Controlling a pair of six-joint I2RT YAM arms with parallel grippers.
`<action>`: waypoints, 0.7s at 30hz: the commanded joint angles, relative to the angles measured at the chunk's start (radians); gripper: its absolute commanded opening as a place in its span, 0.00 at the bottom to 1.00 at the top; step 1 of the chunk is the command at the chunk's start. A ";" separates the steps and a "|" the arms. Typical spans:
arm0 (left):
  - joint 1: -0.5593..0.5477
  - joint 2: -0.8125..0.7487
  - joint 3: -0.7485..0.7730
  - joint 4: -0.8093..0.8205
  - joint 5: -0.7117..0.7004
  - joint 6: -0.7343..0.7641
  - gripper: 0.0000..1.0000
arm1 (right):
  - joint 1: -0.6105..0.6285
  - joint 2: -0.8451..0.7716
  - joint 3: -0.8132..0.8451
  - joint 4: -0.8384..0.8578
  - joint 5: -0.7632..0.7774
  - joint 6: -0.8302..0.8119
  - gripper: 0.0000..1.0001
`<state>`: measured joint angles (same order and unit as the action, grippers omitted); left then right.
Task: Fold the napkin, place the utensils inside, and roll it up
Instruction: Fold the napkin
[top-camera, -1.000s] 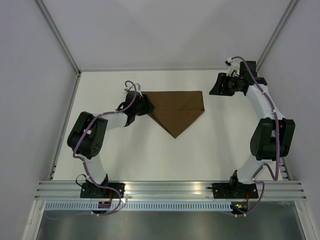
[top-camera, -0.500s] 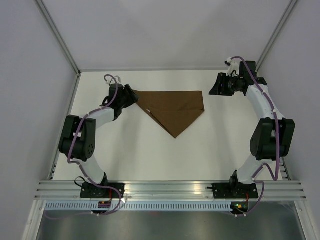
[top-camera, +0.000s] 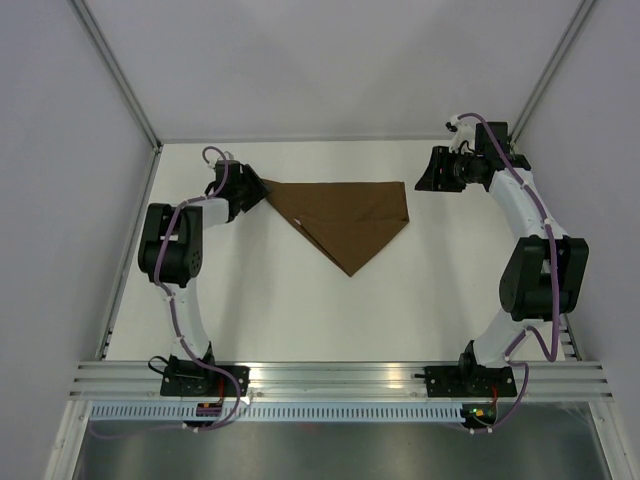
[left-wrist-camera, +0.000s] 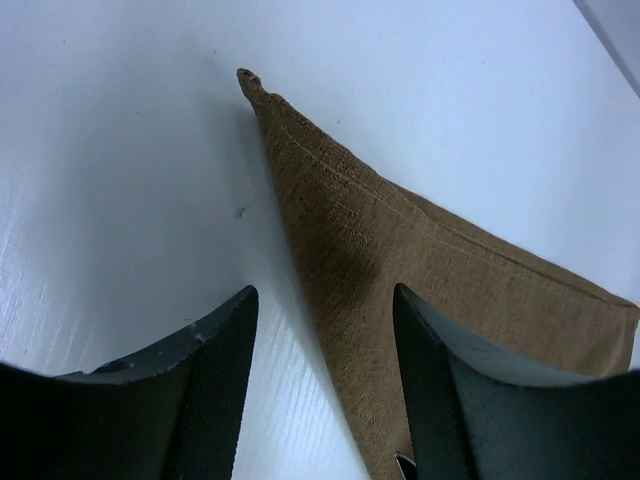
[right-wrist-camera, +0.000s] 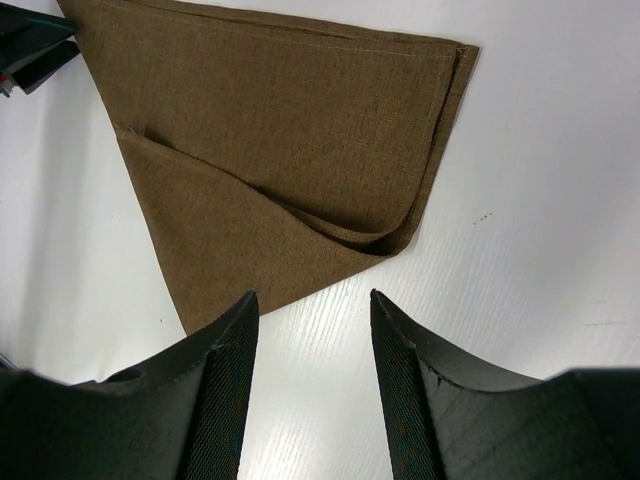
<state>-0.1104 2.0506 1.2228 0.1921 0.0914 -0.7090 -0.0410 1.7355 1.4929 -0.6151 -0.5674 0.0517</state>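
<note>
We see the dark-brown napkin (top-camera: 345, 218) folded into a rough triangle, upper centre of the overhead frame, on the white table (top-camera: 300, 310). The left gripper (top-camera: 252, 190), fingers spread, is at its left corner. The right gripper (top-camera: 425, 178), also spread and empty, is just right of it.

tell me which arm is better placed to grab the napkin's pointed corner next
Left. The left gripper sits open at the napkin's pointed corner, while the right gripper hangs open beside the opposite corner, clear of it.

Probably a lab: bare white-walled enclosure (top-camera: 60, 150), aluminium rail (top-camera: 340, 375).
</note>
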 joint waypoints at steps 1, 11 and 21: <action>0.008 0.051 0.040 -0.005 0.030 -0.087 0.61 | 0.007 -0.004 0.024 -0.005 0.003 0.004 0.54; 0.017 0.111 0.092 -0.025 -0.009 -0.126 0.38 | 0.007 0.004 0.023 0.003 0.004 0.002 0.54; 0.026 0.088 0.075 0.088 0.065 -0.040 0.05 | 0.016 0.016 0.029 -0.006 0.004 -0.006 0.52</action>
<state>-0.0891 2.1513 1.3087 0.2111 0.1188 -0.7948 -0.0345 1.7393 1.4929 -0.6147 -0.5674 0.0498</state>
